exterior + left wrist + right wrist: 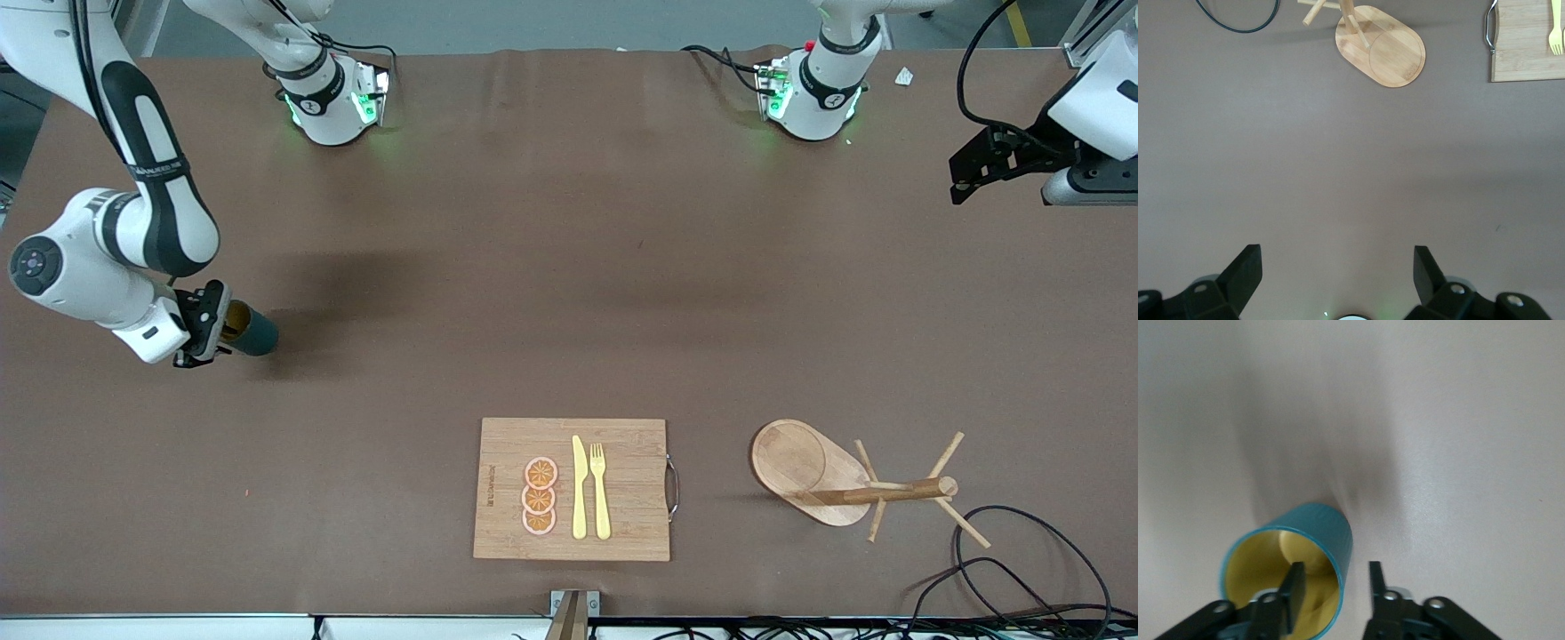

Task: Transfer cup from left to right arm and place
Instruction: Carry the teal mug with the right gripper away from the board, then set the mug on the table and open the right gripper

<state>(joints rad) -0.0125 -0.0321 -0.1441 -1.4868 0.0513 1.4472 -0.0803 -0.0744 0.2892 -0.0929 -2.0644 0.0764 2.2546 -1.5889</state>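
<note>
Since the handover looks done, the small dark teal cylindrical cup with mustard-yellow inside (253, 333) sits at the right arm's end of the brown tabletop (551, 267), w/ the right tool (206, 325) at its rim. In the right wrist view 1 finger (1293, 587) is inside the cup (1288, 577) and the other outside the wall, w/ a gap showing, so the jaws look part-open, prob. letting go; can't tell if the wall is pinched at all. That rim pinch suits lowering it upright. Left tool (982, 169) waits w/ jaws wide, empty, over bare tabletop at the left arm's end, clear of the drop spot. Nearer the front camera lie a bamboo cutting board (571, 489) w/ yellow knife and fork, 3 orange slices, and a wooden mug tree (853, 484).
</note>
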